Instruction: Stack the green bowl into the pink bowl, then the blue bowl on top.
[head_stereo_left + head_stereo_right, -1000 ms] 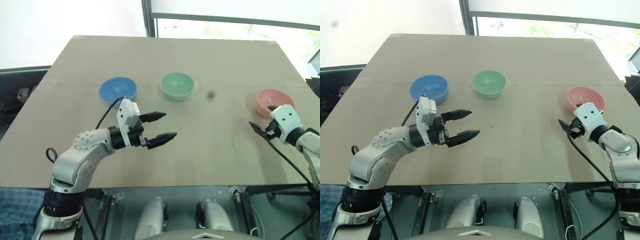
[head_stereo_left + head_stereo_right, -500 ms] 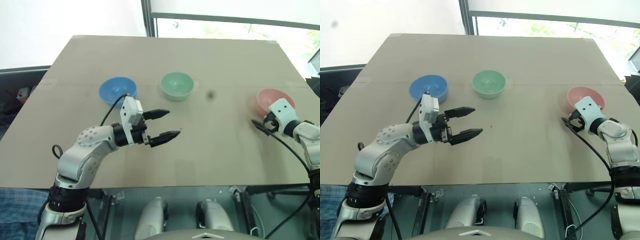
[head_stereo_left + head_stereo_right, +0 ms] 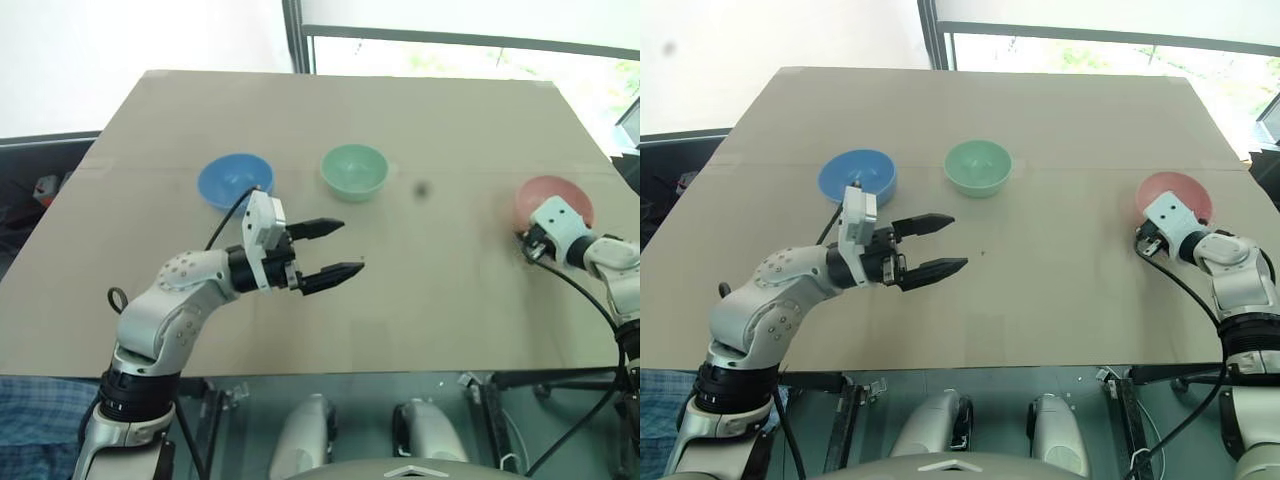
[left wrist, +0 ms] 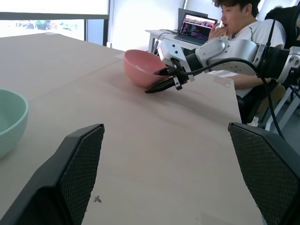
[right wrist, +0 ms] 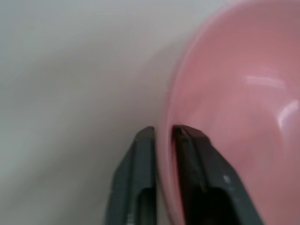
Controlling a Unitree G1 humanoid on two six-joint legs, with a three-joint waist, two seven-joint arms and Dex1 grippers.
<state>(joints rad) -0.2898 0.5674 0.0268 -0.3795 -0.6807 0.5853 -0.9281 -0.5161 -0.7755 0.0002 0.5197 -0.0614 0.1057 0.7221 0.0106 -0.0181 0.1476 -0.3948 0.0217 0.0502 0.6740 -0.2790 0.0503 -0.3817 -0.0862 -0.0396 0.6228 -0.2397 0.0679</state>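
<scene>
From where I sit, the blue bowl (image 3: 236, 180) is farthest to the robot's left on the counter (image 3: 430, 300), upright and untouched. Just in front of it hangs my left gripper (image 3: 338, 248), jaws spread wide and empty, pointing across toward the robot's right, above the bare counter and touching nothing.

Next along is the green bowl (image 3: 355, 171), beside the blue one but apart from it, also upright. It lies beyond the left gripper's tips and a little to their right, so that arm is plainly the nearer one for the green pick.

Well apart on the far right, near the counter's edge, stands the pink bowl (image 3: 554, 202). My right gripper (image 5: 162, 136) has pinched its near rim: the wrist view shows one finger inside the wall and one outside, clamped on it. In the left wrist view the bowl (image 4: 142, 67) looks tipped slightly with the fingers at its lip, though I can't be sure it has left the counter.

My read: the stack has not begun. The wide gap between pink and green is what matters, and I judge the pink bowl needs carrying leftward toward the middle.
</scene>
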